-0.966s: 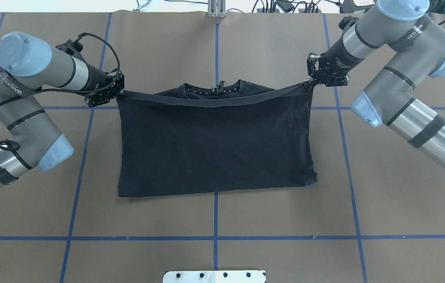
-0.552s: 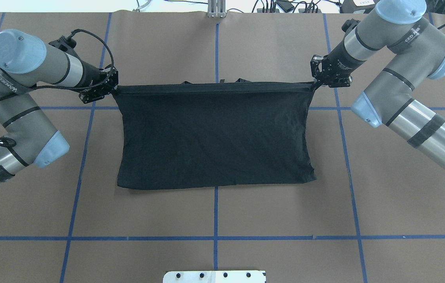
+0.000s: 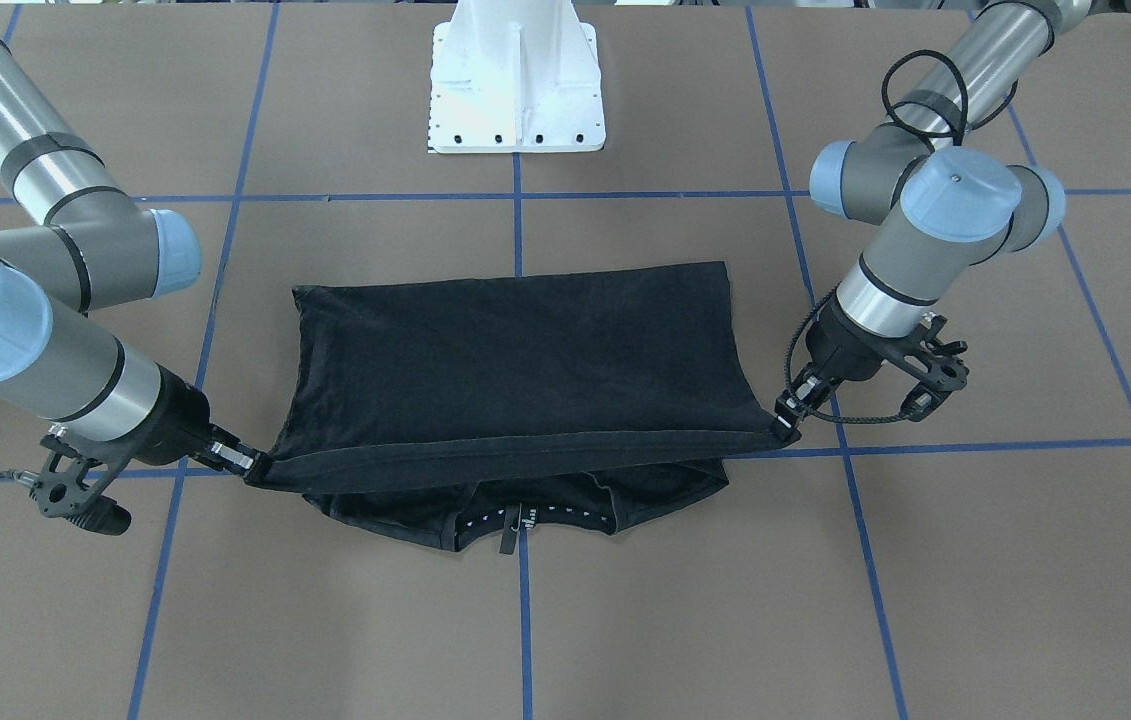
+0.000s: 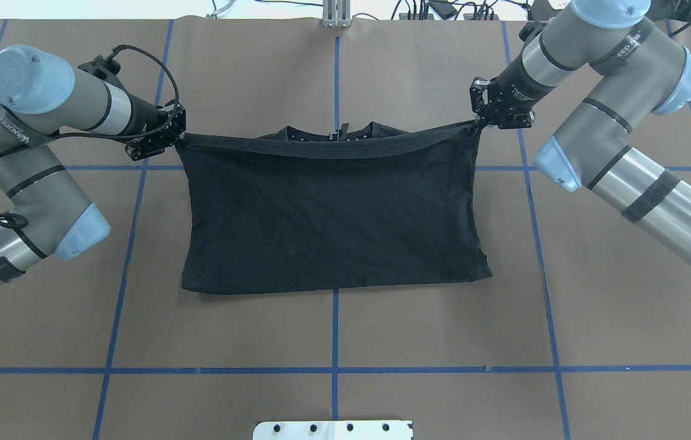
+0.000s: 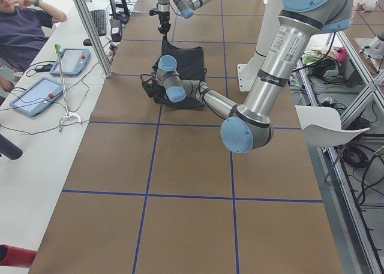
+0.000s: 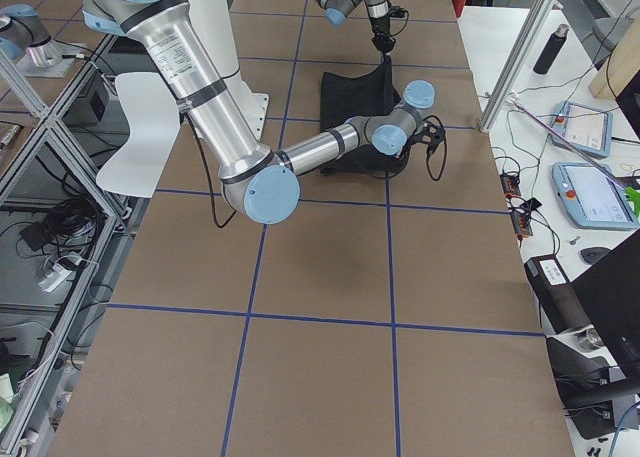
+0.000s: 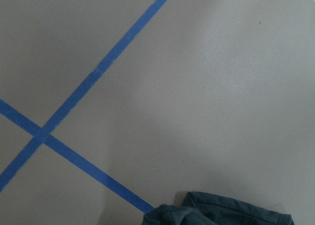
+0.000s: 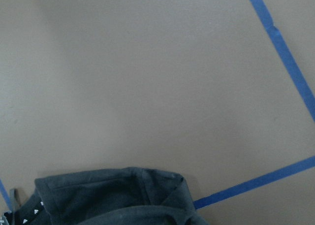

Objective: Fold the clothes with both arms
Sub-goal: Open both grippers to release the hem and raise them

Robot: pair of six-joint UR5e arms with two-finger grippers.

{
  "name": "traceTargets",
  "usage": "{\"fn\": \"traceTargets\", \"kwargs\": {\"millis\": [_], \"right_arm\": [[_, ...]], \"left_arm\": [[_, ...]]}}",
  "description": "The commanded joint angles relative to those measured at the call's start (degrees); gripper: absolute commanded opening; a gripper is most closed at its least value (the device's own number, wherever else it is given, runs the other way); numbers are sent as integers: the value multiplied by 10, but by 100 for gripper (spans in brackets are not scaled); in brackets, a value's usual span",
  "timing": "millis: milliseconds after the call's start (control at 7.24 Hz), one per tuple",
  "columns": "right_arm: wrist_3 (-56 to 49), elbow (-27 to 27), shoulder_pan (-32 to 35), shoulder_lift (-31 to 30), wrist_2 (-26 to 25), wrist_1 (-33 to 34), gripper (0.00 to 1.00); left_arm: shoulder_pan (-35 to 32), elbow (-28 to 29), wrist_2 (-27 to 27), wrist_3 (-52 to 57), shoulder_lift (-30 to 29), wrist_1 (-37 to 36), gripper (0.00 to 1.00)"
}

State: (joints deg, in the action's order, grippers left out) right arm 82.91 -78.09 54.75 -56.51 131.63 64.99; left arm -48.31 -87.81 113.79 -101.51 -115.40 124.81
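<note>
The black T-shirt (image 4: 333,214) lies folded in half on the brown table, and its graphic is hidden. Its hem edge (image 4: 333,146) is lifted and sags a little between both grippers above the collar (image 4: 333,133). My left gripper (image 4: 179,139) is shut on the hem's left corner. My right gripper (image 4: 481,124) is shut on the hem's right corner. In the front-facing view the left gripper (image 3: 787,428) is on the right and the right gripper (image 3: 250,465) on the left, with the collar (image 3: 520,520) showing under the hem. The wrist views show only cloth at their bottom edges: the left (image 7: 221,212) and the right (image 8: 113,195).
The white pedestal base (image 3: 515,90) stands at the robot's side of the table. Blue tape lines (image 4: 335,366) grid the brown surface. Cables and a metal post (image 4: 336,15) line the far edge. A person (image 5: 24,28) sits at a side bench with tablets (image 5: 36,97).
The hem was pulled taut and straight over the collar, then slackened; it now sags and the collar shows again. The right gripper has shifted slightly left and away. The shirt's near fold has slid slightly away.
</note>
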Motion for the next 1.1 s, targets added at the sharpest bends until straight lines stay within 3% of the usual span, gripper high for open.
{"fn": "traceTargets", "kwargs": {"millis": [0, 138, 276, 414, 552, 966], "right_arm": [[1, -2, -7, 6, 1, 0, 0], [-3, 0, -9, 6, 1, 0, 0], [-7, 2, -9, 5, 1, 1, 0], [-9, 6, -8, 3, -1, 1, 33], [-7, 10, -10, 3, -9, -1, 99], [-18, -16, -5, -4, -1, 0, 100]], "left_arm": [[1, -1, 0, -1, -2, 0, 0], [1, 0, 0, 0, -2, 0, 0], [-3, 0, 0, 8, -1, 0, 26], [-3, -1, -1, 10, -1, -1, 99], [-6, -1, -1, 11, -2, -1, 100], [-26, -28, -2, 29, -2, -6, 100]]}}
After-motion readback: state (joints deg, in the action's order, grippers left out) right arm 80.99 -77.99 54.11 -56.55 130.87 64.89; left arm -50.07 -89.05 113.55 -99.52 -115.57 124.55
